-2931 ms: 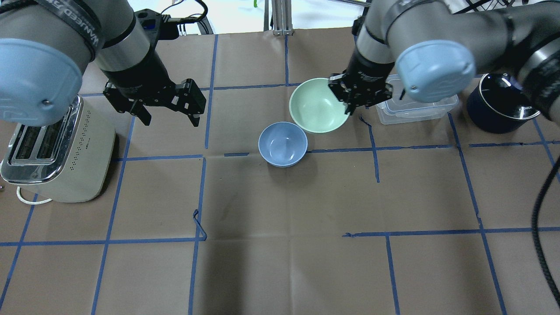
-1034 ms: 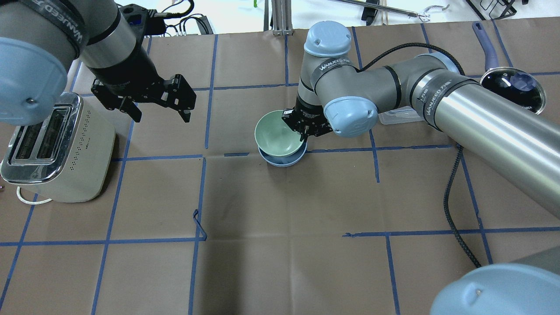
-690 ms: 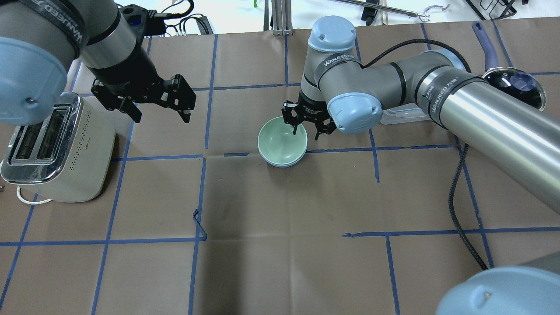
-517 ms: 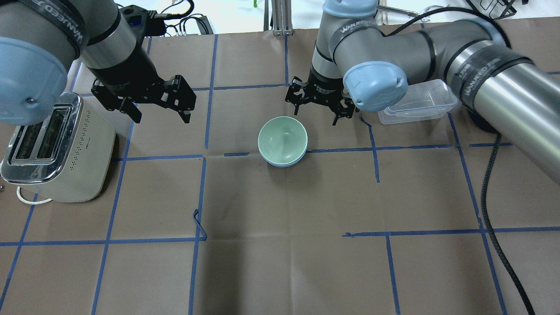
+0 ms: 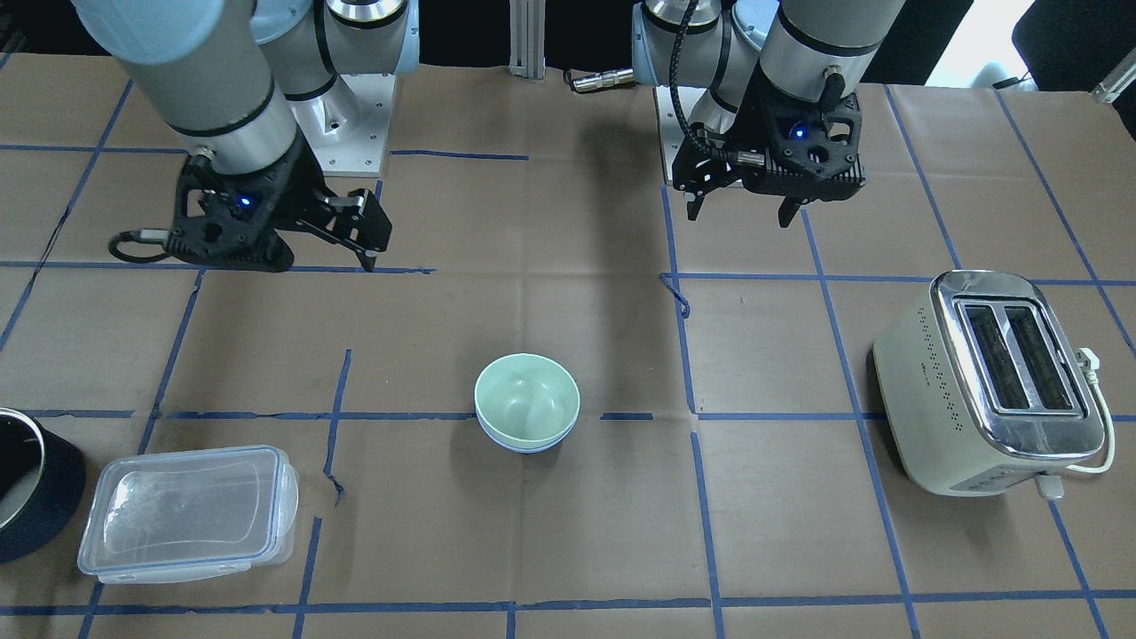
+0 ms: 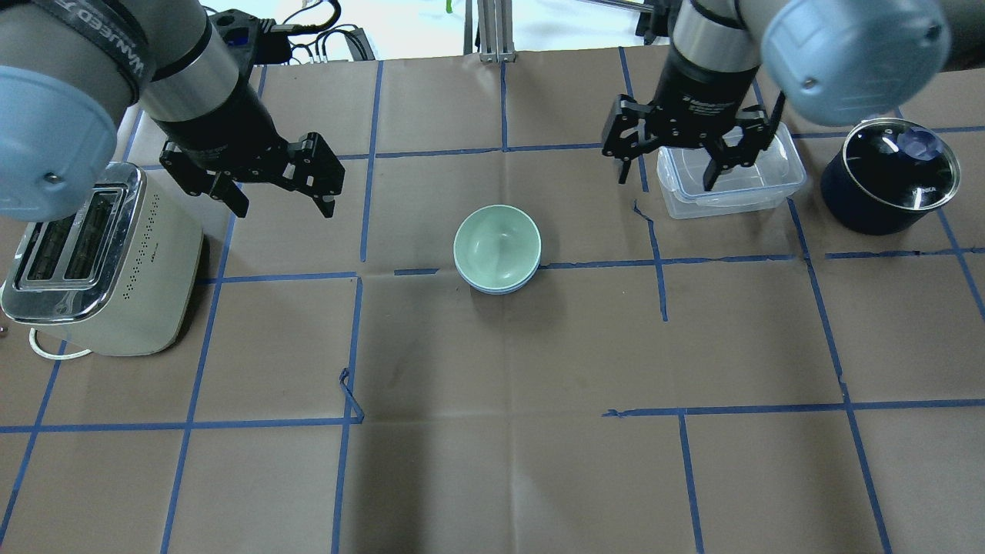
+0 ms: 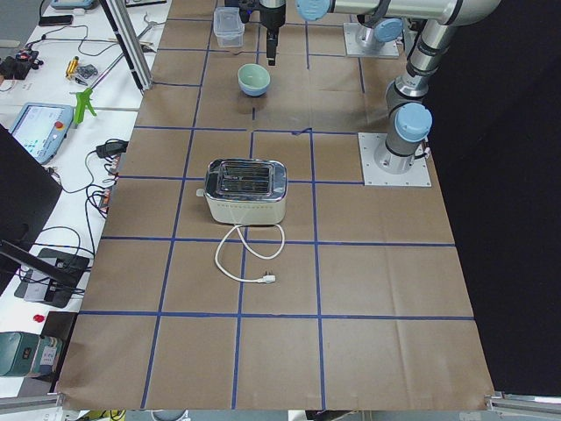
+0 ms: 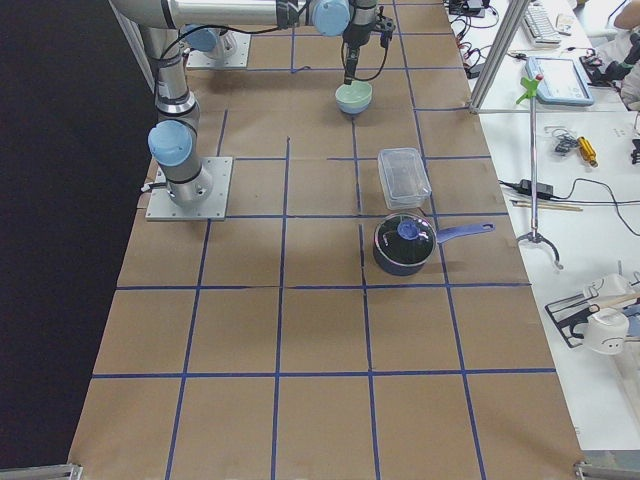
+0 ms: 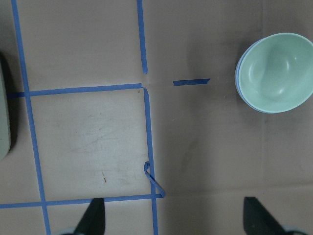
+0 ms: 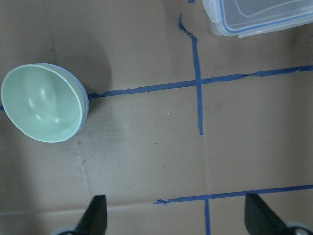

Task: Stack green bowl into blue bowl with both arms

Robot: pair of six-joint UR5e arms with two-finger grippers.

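Overhead exterior view: the table [image 6: 492, 477], covered in brown paper with a blue tape grid, lies open across its whole near half, with only a loose curl of tape [image 6: 350, 394] left of centre. Open paper also rings the bowls on every side. A toaster [image 6: 108, 261] stands at the left edge, while a clear container [image 6: 762, 188] and a dark pot [image 6: 885, 192] crowd the far right.

The green bowl [image 6: 496, 245] sits upright inside the blue bowl [image 6: 496, 290] at mid-table, nested so deep that only a thin blue rim shows beneath it. The clear container has its lid on. The pot carries a lid with a knob.

The left gripper [image 6: 282, 206] hangs above the table just right of the toaster, fingers spread wide and holding nothing. The right gripper [image 6: 667, 181] hangs far-right of the bowls, its outline overlapping the container's left end in this view; its fingers are likewise spread wide and hold nothing. Both grippers are well apart from the stacked bowls.
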